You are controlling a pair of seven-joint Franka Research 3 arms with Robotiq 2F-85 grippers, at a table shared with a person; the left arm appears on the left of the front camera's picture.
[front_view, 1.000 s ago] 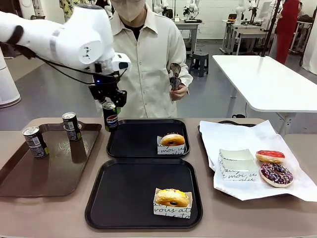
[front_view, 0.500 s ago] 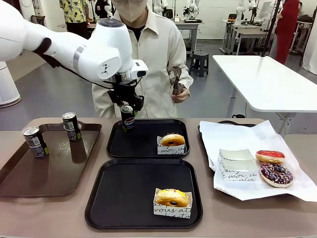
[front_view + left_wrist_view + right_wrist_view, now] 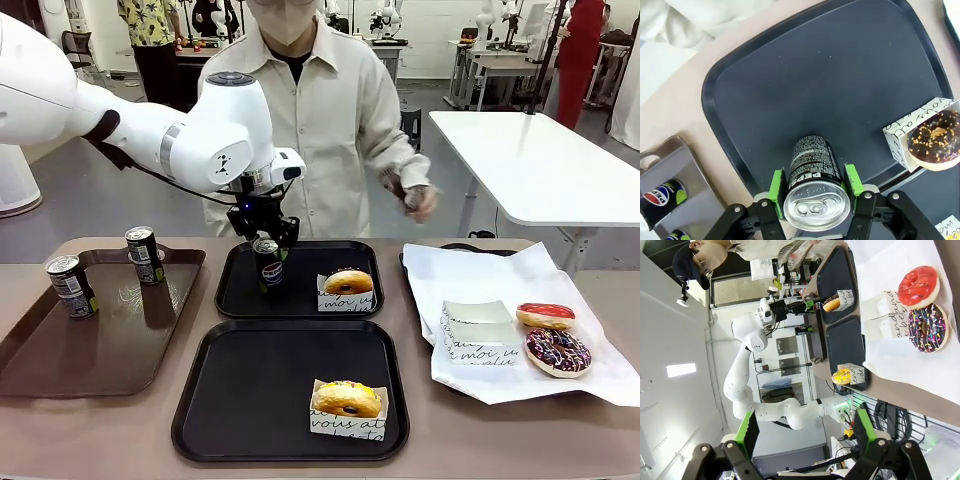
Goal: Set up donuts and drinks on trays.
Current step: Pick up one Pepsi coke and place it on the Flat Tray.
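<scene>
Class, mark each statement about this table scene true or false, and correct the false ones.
1. The left gripper holds a Pepsi can at the far black tray. True.
2. Three cans stand on the brown tray. False: two cans stand there.
3. The near black tray holds one sleeved donut. True.
4. The red-iced donut lies on the near black tray. False: it lies on the white paper.

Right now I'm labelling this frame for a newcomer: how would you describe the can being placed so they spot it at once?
Find the far black tray, nearest the person. At its left side, beside a sleeved chocolate donut, is an upright Pepsi can. Unlike the two cans on the brown tray, it is clamped in the left gripper.
</scene>
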